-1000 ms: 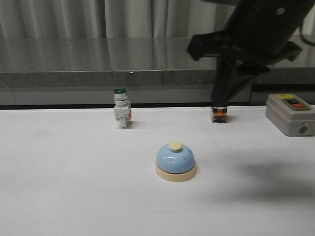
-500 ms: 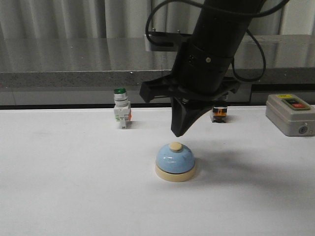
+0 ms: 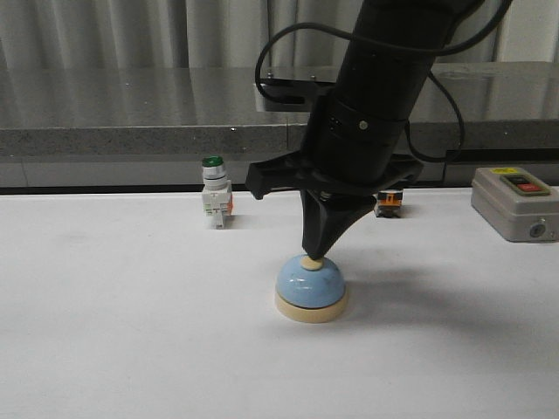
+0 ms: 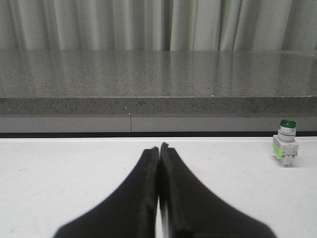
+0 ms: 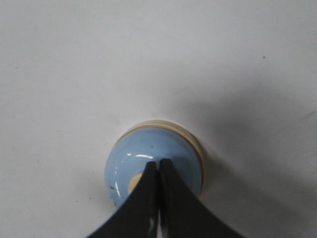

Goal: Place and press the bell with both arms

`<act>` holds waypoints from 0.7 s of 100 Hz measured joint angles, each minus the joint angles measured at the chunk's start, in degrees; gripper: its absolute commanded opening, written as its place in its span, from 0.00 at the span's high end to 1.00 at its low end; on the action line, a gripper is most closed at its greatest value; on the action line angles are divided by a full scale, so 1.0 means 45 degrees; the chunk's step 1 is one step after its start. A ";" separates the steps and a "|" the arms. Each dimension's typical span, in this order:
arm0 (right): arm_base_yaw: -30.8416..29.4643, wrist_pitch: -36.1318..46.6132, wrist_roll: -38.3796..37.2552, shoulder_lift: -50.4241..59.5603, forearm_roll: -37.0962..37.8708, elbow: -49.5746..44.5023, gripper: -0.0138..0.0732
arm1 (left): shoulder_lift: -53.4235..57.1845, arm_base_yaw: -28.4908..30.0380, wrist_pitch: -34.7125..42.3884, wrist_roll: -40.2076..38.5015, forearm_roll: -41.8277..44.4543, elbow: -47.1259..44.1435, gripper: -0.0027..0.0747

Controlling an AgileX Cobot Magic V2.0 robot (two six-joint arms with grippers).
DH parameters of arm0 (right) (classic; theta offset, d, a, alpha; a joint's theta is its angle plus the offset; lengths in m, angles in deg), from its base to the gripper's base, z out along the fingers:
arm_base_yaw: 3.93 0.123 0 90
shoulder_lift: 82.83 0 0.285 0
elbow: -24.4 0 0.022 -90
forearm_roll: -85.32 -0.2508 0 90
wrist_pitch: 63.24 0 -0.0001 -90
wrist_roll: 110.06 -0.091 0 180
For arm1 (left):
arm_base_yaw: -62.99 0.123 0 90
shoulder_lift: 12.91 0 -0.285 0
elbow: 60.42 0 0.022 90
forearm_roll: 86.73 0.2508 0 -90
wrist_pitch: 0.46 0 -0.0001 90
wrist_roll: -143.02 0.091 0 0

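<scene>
The light-blue bell with a cream base stands on the white table, mid-front. My right gripper is shut and empty, pointing straight down, its tip touching the cream button on top of the bell. In the right wrist view the shut gripper lies over the bell's dome and covers most of the button. My left gripper is shut and empty, well above the bare table; it does not show in the front view, and the bell is out of its view.
A green-capped white push-button switch stands at the back left, also in the left wrist view. A small black-and-orange part sits behind the right arm. A grey box with red and black buttons is at the right edge. A grey ledge runs behind the table.
My right arm swung in from the upper right, came over the bell and dropped until its shut tip met the button. The bell has not shifted.
</scene>
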 measured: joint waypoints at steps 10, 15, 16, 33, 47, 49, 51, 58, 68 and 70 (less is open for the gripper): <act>0.0000 -0.0047 0.0000 0.0244 0.0000 0.0000 0.91 | 0.0000 0.0000 0.0000 0.0000 0.0000 0.0000 0.99; 0.0000 -0.0058 0.0000 0.0571 0.0000 -0.0024 0.91 | 0.0000 0.0000 0.0000 0.0000 0.0000 0.0000 0.99; 0.0000 -0.0058 0.0000 0.0620 0.0000 -0.0024 0.91 | 0.0000 0.0000 0.0000 0.0000 0.0000 0.0000 0.99; 0.0000 -0.0008 0.0000 0.2118 0.0259 -0.0024 0.91 | 0.0000 0.0000 0.0000 0.0000 0.0000 0.0000 0.99; -0.0412 0.0013 0.0000 0.3302 0.0436 -0.0105 0.91 | 0.0000 0.0000 0.0000 0.0000 0.0000 0.0000 0.99; -0.0526 0.0018 0.0000 0.3482 0.0463 -0.0183 0.91 | 0.0000 0.0000 0.0000 0.0000 0.0000 0.0000 0.99; -0.0653 0.0040 0.0000 0.3657 0.0498 -0.0260 0.91 | 0.0000 0.0000 0.0000 0.0000 0.0000 0.0000 0.99; -0.1155 0.0050 0.0000 0.4240 0.0596 -0.0608 0.91 | 0.0000 0.0000 0.0000 0.0000 0.0000 0.0000 0.99; -0.2033 0.0163 0.0000 0.5103 0.0681 -0.1268 0.91 | 0.0000 0.0000 0.0000 0.0000 0.0000 0.0000 0.99; -0.2155 0.0215 0.0000 0.5303 0.0712 -0.1439 0.91 | 0.0000 0.0000 0.0000 0.0000 0.0000 0.0000 0.99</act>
